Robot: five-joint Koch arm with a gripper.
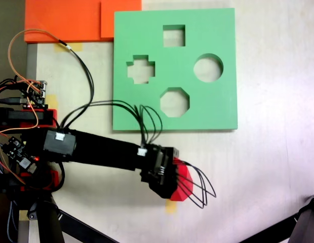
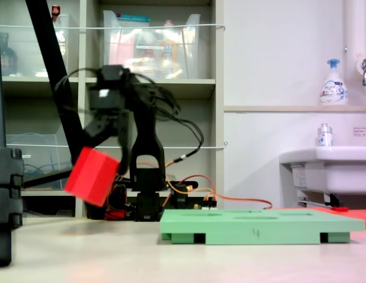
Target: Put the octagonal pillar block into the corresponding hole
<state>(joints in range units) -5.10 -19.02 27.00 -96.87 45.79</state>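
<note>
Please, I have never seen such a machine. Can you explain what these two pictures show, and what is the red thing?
This is a small black robot arm on a pale table. One picture looks down from above; the other looks from the side, low, at table level. On the table lies a flat green square foam board with four cutouts: square, cross, round and an eight-sided hole. The arm's tool holds a bright red foam block in the air, tilted, beside the board, not over it.

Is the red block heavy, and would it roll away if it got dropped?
Probably light: the red octagonal block looks like foam, and the small gripper holds it tilted in mid-air. Its flat sides suggest it would tumble briefly and settle on the table, not roll.
</note>
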